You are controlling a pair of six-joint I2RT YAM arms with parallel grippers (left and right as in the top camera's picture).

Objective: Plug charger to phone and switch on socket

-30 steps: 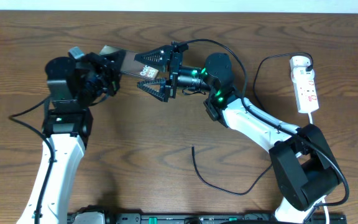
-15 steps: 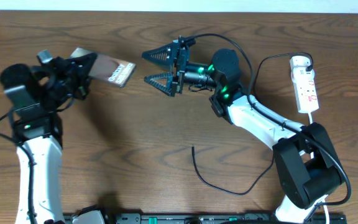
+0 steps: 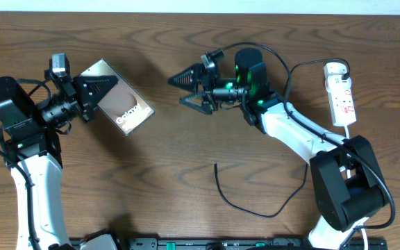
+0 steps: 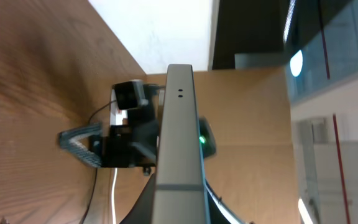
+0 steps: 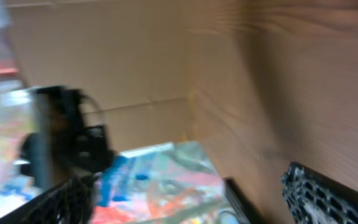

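Gleaming bronze-brown phone [image 3: 122,107], white lettering, in left gripper [image 3: 101,96]

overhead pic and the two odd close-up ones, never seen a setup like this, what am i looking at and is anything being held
These are two robot arms at a wooden table, each ending in a two-finger gripper. The wide picture comes from a fixed camera above the table. The other two come from cameras on the wrists, hence the odd angles.

The left gripper is shut on the phone; in the left wrist view you see the phone edge-on, with the other arm beyond it. The right gripper is open and holds nothing; its own view is too blurred to read.

On the table lie the charger, a thin black cable with its tip free, and the socket, a white power strip at the right edge.
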